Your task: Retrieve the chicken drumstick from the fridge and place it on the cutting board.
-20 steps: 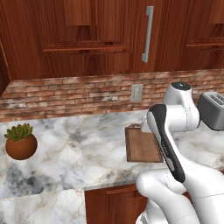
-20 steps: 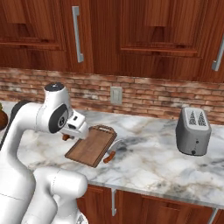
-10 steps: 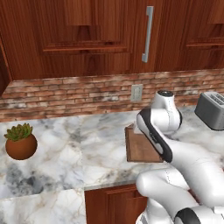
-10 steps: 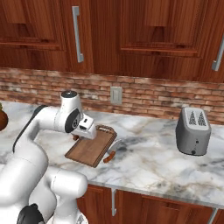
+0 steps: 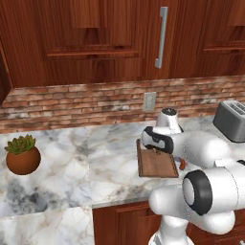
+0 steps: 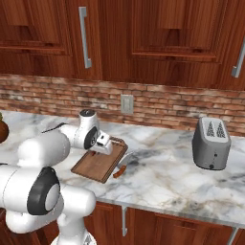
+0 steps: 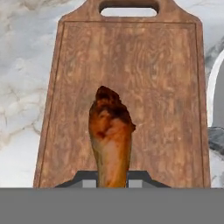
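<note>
One chicken drumstick (image 7: pixel 110 131) is hanging pinched in the gripper (image 7: pixel 111 177), directly over the middle of the cutting board (image 7: pixel 175 87) on the marble counter (image 6: pixel 162 177). Fetching looks done; lowering and letting go are remaining.

orange-brown chicken drumstick (image 7: pixel 110 131), brown wood-grain cutting board (image 7: pixel 166 87), grey-veined white marble counter (image 7: pixel 26 65).

Matt brown wooden cutting board (image 7: pixel 157 87) with visible grain. Polished grey-veined marble surface (image 5: pixel 72 162). Glistening, rough orange-brown chicken drumstick (image 7: pixel 111 131). Brushed metal toaster (image 6: pixel 211 143). Rough brick wall (image 6: pixel 167 107). Glossy dark wood cabinets (image 5: pixel 95 43).
</note>
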You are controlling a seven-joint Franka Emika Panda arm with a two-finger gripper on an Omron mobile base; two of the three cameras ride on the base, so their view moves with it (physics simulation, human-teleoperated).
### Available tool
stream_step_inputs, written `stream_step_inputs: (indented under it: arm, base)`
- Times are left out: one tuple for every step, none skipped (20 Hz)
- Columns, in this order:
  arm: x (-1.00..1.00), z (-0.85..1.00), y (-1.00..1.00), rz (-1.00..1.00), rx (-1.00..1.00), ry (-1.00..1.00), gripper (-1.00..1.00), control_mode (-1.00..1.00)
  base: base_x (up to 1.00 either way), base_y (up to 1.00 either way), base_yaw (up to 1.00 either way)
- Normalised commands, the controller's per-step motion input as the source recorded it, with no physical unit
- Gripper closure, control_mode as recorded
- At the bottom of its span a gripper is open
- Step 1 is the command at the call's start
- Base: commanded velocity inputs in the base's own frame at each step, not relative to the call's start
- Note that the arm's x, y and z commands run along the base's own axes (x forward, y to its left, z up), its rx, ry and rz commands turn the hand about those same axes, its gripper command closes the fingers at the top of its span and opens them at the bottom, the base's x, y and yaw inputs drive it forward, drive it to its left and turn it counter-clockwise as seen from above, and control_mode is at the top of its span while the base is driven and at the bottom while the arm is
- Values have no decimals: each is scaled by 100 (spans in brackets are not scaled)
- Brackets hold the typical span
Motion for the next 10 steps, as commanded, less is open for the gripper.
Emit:
stream_step_inputs:
  arm:
    - [36,-91,-31,0,0,8,100,-100]
    - [26,-94,-37,0,0,9,100,-100]
    - [5,-76,-32,0,0,1,100,-100]
    - [0,-49,-25,0,0,0,100,-100]
    - [1,-38,-25,0,0,0,100,-100]
    - [4,-28,-17,0,0,0,100,-100]
    - [4,-16,-2,0,0,0,100,-100]
    - [11,-17,0,0,0,0,100,-100]
    - [16,-16,0,0,0,0,100,-100]
    - [18,-14,0,0,0,0,-100,-100]
  base:
    - [0,0,0]
    - [0,0,0]
    - [0,0,0]
    - [0,0,0]
    - [0,0,0]
    - [0,0,0]
    - [0,0,0]
    - [0,0,0]
    - [0,0,0]
    - [0,0,0]
